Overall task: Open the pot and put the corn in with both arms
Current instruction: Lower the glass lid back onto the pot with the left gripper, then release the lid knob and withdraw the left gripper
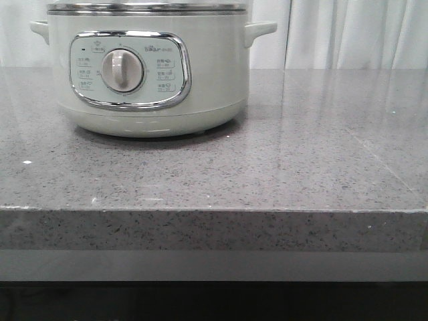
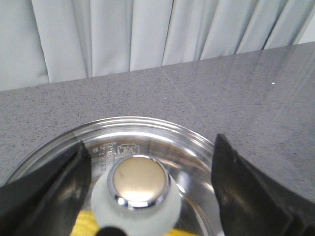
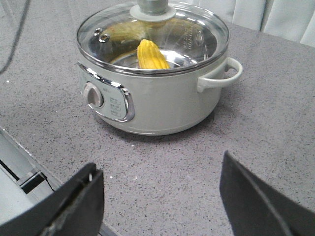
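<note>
The pale grey-green pot point(image 1: 147, 73) stands at the back left of the grey stone table point(image 1: 301, 167), its dial facing front. Its glass lid point(image 3: 197, 44) sits on the rim. Through the glass, the yellow corn point(image 3: 151, 55) lies inside the pot. My left gripper point(image 2: 151, 142) hangs open over the lid point(image 2: 197, 147); the chrome-topped knob point(image 2: 139, 184) is between its fingers with a gap on each side, and corn point(image 2: 86, 223) shows below the knob. My right gripper point(image 3: 160, 164) is open over bare table in front of the pot point(image 3: 157, 98), holding nothing.
A pale curtain point(image 1: 348, 33) hangs behind the table. The table's front edge point(image 1: 214, 210) runs across the front view, with a dark drop below it. In the right wrist view a blurred dark grey shape shows at the upper left edge.
</note>
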`<action>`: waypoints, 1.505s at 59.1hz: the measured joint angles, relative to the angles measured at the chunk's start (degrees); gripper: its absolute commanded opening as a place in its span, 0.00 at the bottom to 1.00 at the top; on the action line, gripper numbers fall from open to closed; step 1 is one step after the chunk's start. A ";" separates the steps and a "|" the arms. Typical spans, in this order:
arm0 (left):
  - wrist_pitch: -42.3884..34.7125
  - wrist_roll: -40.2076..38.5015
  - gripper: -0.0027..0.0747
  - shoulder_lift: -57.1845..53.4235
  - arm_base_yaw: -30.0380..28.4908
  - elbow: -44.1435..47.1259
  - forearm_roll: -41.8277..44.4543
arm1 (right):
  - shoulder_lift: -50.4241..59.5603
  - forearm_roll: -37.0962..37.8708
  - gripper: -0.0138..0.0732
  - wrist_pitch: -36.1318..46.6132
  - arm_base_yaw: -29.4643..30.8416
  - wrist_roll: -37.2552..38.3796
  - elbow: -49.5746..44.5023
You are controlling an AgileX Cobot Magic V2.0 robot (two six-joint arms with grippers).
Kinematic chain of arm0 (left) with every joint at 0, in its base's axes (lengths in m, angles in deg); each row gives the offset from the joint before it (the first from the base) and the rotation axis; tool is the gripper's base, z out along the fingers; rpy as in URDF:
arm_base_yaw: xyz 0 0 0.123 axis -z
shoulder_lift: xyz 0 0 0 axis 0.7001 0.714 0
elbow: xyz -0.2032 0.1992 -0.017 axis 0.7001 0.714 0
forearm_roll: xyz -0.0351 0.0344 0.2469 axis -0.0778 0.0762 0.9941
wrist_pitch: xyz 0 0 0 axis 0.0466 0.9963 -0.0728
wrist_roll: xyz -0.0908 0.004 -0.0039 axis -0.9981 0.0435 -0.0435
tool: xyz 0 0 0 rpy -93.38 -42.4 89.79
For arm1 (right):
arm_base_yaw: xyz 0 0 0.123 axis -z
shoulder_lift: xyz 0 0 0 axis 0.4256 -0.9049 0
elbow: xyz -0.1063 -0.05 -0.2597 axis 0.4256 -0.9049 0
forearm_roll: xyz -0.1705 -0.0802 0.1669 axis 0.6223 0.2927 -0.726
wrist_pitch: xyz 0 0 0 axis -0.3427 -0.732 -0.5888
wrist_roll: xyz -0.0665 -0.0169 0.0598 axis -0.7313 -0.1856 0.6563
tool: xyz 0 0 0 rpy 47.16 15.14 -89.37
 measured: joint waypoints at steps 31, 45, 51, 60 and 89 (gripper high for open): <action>10.15 0.00 0.70 -28.60 0.00 20.16 1.02 | 0.00 0.00 0.76 0.00 0.00 0.00 0.00; 10.18 0.00 0.70 -40.35 0.00 32.58 1.02 | 0.00 0.00 0.76 0.00 0.00 0.00 0.00; 9.41 0.00 0.70 -44.62 0.00 37.07 1.05 | 0.00 0.00 0.76 0.00 0.00 0.00 0.00; 7.19 0.00 0.70 -49.14 0.00 42.03 1.65 | 0.00 0.00 0.76 0.00 0.00 0.00 0.00; 6.23 0.11 0.20 -50.07 0.00 42.98 5.08 | 0.00 0.00 0.16 -1.94 0.00 0.00 0.00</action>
